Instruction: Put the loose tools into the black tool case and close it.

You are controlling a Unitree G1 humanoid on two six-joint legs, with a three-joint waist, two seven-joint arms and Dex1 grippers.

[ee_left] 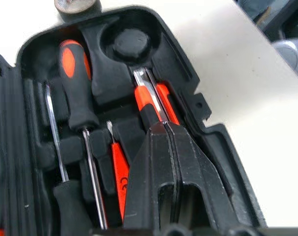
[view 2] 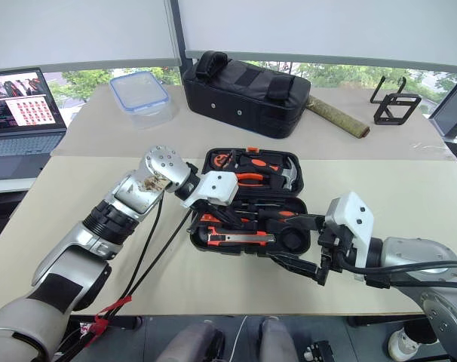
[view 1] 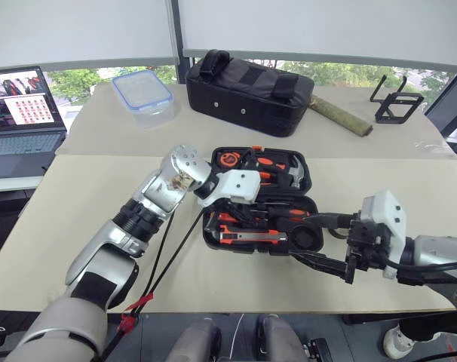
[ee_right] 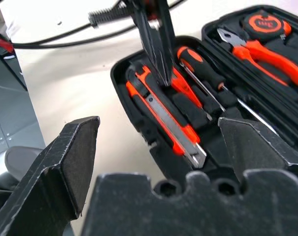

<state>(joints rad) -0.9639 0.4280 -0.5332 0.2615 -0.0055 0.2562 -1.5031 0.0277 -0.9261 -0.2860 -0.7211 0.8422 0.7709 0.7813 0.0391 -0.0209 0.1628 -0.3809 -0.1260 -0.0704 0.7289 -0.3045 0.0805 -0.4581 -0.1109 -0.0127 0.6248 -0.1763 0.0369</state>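
Observation:
The black tool case (view 1: pixel 310 183) lies open in the middle of the near table. Its near half holds an orange-black utility knife (ee_left: pixel 148 93), a black-and-orange screwdriver (ee_left: pixel 75 83), a second black-handled screwdriver (ee_left: pixel 70 206) and a small red screwdriver (ee_left: pixel 120 172). The round slot (ee_left: pixel 129 42) at the right end has nothing in it. My left gripper (ee_left: pixel 164 125) is shut, its tips near the knife (ee_right: pixel 168 115). My right gripper (view 1: pixel 304 237) stands open at the right end of the near half, one finger (ee_right: pixel 75 147) on each side. A small round grey thing (ee_left: pixel 75 4) sits past that end; I cannot tell what it is.
The far half of the case holds orange-handled pliers (view 1: pixel 270 162), a hammer (view 1: pixel 292 172) and a round orange-black tape measure (view 1: pixel 228 160). On the far table stand a black fabric bag (view 1: pixel 247 90), a clear box with a blue lid (view 1: pixel 143 96) and a black stand (view 1: pixel 397 102). A laptop (view 1: pixel 21 121) is far left.

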